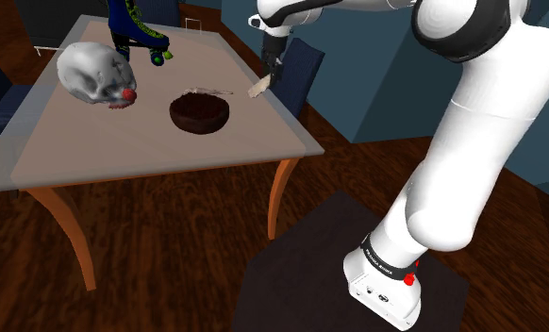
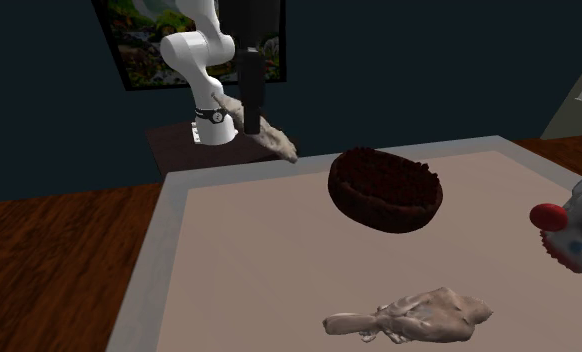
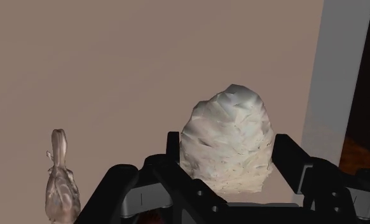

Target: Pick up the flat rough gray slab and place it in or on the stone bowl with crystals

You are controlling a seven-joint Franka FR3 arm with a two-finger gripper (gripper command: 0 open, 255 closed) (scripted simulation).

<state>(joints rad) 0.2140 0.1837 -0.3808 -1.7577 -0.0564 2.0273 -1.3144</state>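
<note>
One table (image 1: 169, 156) carries one grey skull (image 1: 93, 74) with a red nose, one blue roller skate (image 1: 139, 33), one dark bowl (image 1: 199, 111) and one pale twisted lump (image 2: 409, 315). The one rough pale-grey slab (image 3: 231, 140) hangs above the table's rim on the arm's side, clasped between the two fingers of the tool (image 1: 274, 74), apart from the bowl. Bare tabletop lies between them.

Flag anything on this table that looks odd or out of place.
Two things look out of place on the table: a roller skate and a skull with a red nose beside it. Nothing looks spilled or broken. The slab sits tilted in the shut gripper.
</note>
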